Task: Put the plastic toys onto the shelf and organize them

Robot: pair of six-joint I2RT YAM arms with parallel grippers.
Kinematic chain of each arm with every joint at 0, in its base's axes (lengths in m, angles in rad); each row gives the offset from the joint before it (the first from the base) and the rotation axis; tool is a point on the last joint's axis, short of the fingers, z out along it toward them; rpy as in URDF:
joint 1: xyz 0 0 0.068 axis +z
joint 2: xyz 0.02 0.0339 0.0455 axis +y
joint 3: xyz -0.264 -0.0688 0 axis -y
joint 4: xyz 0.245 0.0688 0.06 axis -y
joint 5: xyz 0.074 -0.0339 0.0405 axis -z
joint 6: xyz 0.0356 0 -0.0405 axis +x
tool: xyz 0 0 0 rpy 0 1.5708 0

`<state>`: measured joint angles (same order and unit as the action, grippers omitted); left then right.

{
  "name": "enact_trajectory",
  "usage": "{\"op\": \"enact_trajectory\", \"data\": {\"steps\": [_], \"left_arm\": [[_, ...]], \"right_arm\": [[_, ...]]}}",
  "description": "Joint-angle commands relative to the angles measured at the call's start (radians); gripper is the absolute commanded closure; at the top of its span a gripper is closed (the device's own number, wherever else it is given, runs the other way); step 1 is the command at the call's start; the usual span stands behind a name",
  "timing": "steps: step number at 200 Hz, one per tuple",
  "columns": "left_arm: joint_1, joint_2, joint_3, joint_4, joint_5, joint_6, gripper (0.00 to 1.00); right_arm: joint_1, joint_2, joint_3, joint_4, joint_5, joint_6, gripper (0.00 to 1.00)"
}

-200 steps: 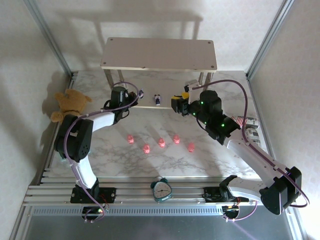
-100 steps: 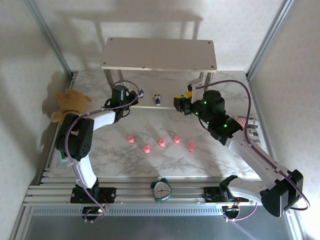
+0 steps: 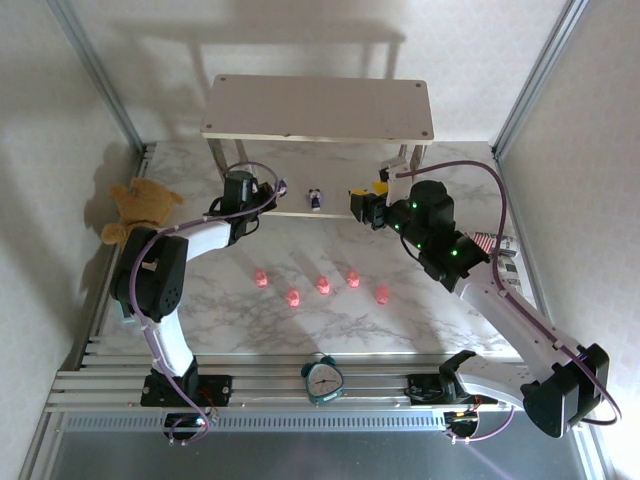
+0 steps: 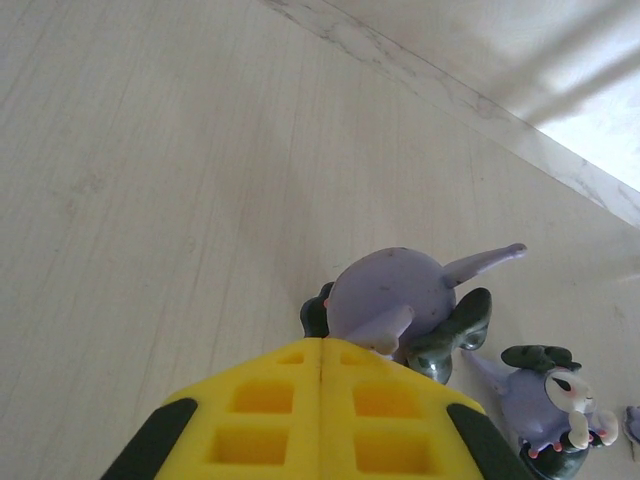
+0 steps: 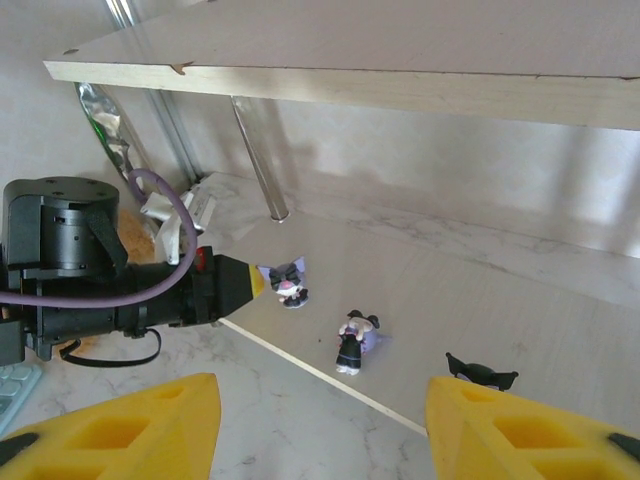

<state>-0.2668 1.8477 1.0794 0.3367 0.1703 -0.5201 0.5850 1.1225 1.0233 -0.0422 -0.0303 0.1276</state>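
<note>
Shelf stands at the far middle of the marble table, two boards, upper one bare. Three purple-and-white figurines on the lower board: the right wrist view shows one upright at the left, one upright near the board's front edge, and one dark one low at the right, pose hard to tell. Five pink pigs are on the table in front of the shelf, in a loose zigzag row between the two arms, none on the shelf, all apart from each other and from both grippers. Left gripper has its yellow fingers pressed together with nothing between them, tips right at the back of the leftmost figurine on the lower board; a second figurine stands just beside it to the right. Right gripper is spread and empty, hanging off the front right of the lower board and facing the figurines. One teddy bear sits at the table's left edge, and one alarm clock is on the near rail.
</note>
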Motion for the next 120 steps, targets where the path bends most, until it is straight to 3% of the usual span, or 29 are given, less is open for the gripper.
{"op": "enact_trajectory", "data": {"steps": [1,120], "left_arm": [[0.026,-0.004,0.029,-0.027,-0.055,-0.006,1.0],[0.043,-0.002,0.053,-0.05,-0.077,0.019,1.0]], "right_arm": [[-0.006,-0.023,-0.016,0.016,-0.017,0.015,0.43],[-0.006,-0.031,-0.014,0.01,-0.02,0.017,0.43]]}}
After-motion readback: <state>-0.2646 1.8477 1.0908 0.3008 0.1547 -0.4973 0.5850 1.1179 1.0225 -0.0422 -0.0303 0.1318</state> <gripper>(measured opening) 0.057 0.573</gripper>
